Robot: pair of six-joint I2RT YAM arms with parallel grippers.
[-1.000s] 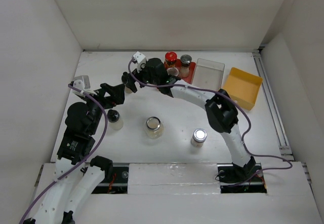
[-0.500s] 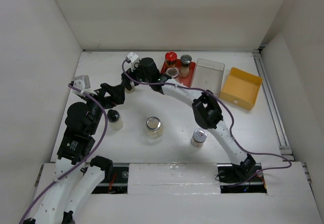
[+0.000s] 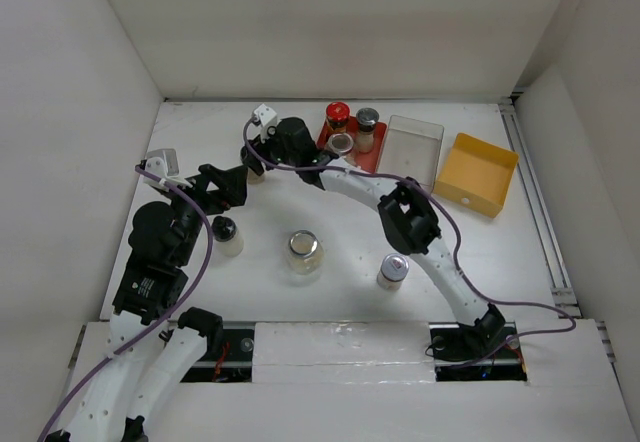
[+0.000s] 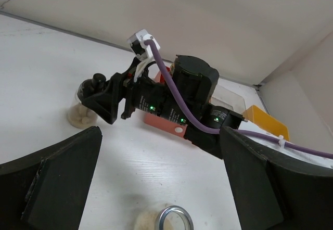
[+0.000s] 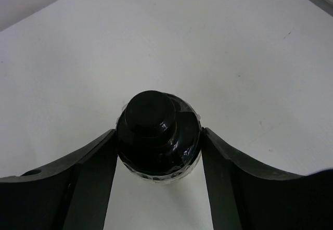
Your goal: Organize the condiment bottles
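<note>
Here the right gripper [image 5: 158, 135] clasps the glossy black-capped bottle [image 5: 157, 119], while the left gripper [image 4: 159, 131] gapes empty.

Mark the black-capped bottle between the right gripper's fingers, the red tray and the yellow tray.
black-capped bottle [image 5: 154, 119], right wrist view, cap top.
red tray [image 3: 367, 159], top view, bare near corner.
yellow tray [image 3: 478, 170], top view, bare floor.

White worktop [image 3: 330, 202]; red tray [image 3: 366, 159], yellow tray [image 3: 480, 174]; red-capped dark bottle [image 3: 337, 115]; black-capped pale jar [image 5: 157, 118]; black right claw [image 5: 157, 132]; silver-lidded clear jar [image 3: 304, 251]; purple cable [image 3: 208, 252].
</note>
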